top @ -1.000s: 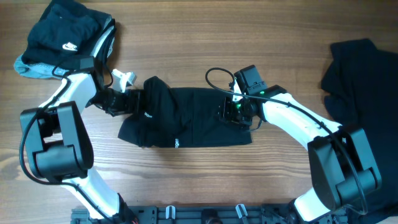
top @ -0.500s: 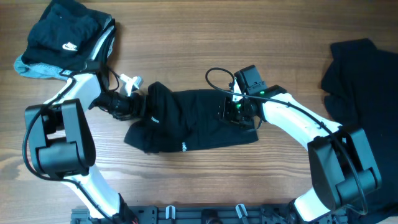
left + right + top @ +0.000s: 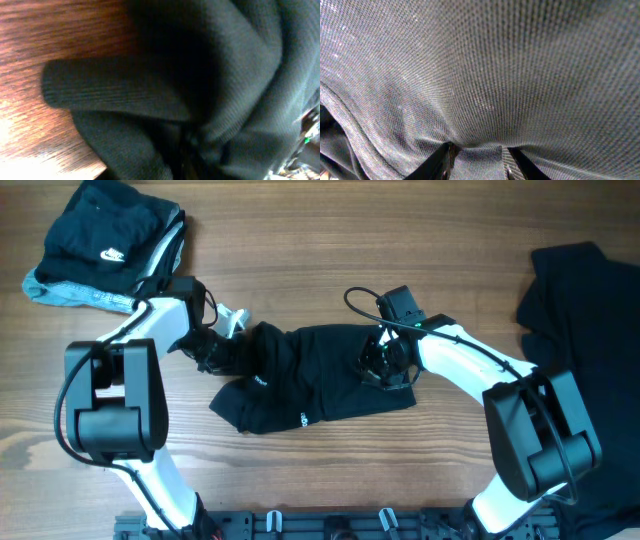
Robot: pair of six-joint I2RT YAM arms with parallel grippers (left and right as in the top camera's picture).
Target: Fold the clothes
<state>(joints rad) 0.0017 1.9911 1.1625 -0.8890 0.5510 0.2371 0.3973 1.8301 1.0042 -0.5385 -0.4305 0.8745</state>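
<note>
Both arms bend inward with wrists low. The left hand (image 3: 222, 350) pinches one end of the black garment (image 3: 320, 375). The right hand (image 3: 385, 366) clamps the other end, fingers (image 3: 440, 159) partly open.

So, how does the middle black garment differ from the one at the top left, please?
The middle garment lies stretched between the left gripper and the right gripper, its left end bunched; the top-left garment sits in a compact heap, unheld. Only the top-left garment shows a white swoosh. Both are black fabric.
</note>
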